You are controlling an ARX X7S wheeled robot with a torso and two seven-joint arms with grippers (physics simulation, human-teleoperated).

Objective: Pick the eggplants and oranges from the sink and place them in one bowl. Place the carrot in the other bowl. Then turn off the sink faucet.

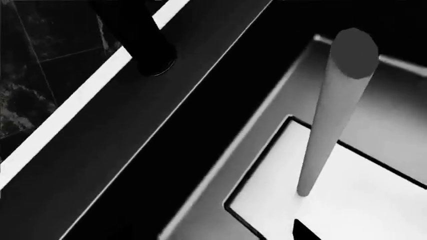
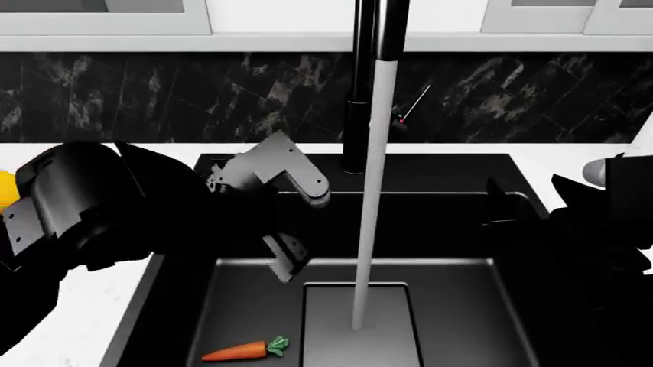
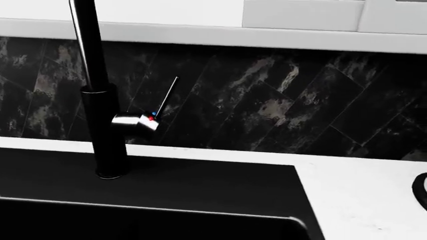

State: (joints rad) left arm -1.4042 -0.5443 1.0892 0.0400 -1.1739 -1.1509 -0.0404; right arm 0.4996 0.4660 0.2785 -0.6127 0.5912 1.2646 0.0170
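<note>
The carrot lies on the black sink floor at the front left, green top pointing right. Water runs from the tall black sink faucet onto the floor panel; its thin lever stands tilted up. My left gripper hangs over the basin's left half, above and behind the carrot, and its jaws are too dark to read. My right gripper is a dark shape at the sink's right rim. A yellow sliver peeks out behind my left arm. Eggplants and both bowls are out of view.
A dark marble backsplash rises behind the white counter. White cabinets hang above. The faucet base stands on the sink's back ledge, close to my left wrist.
</note>
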